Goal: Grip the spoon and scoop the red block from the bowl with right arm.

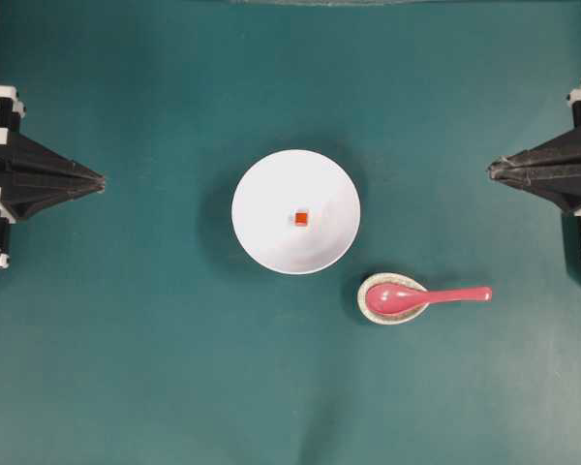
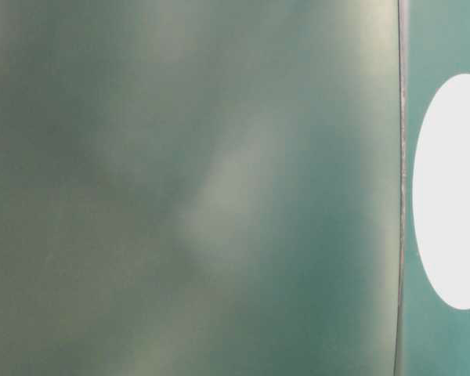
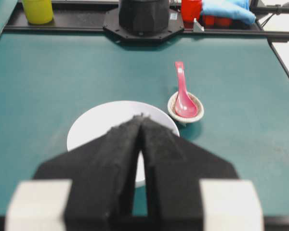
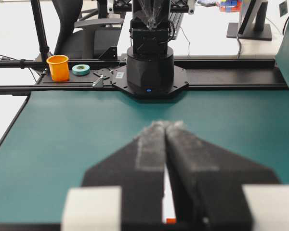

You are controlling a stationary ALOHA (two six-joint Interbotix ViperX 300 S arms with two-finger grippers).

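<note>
Two grippers are facing each other across the green table point(image 1: 155, 387). Nearest in my right wrist view, the right gripper point(image 4: 164, 126) is showing fingertips meeting, jaws closed on nothing. My left gripper point(image 3: 141, 118) is likewise sitting closed and empty. Beyond it the bowl point(image 1: 261, 242) is lying mid-table, the red block point(image 1: 300, 219) resting at its centre. Just beside the bowl, the spoon point(image 1: 416, 296) is lying with its scoop in the speckled spoon rest point(image 1: 366, 308), handle pointing toward the right gripper
</note>
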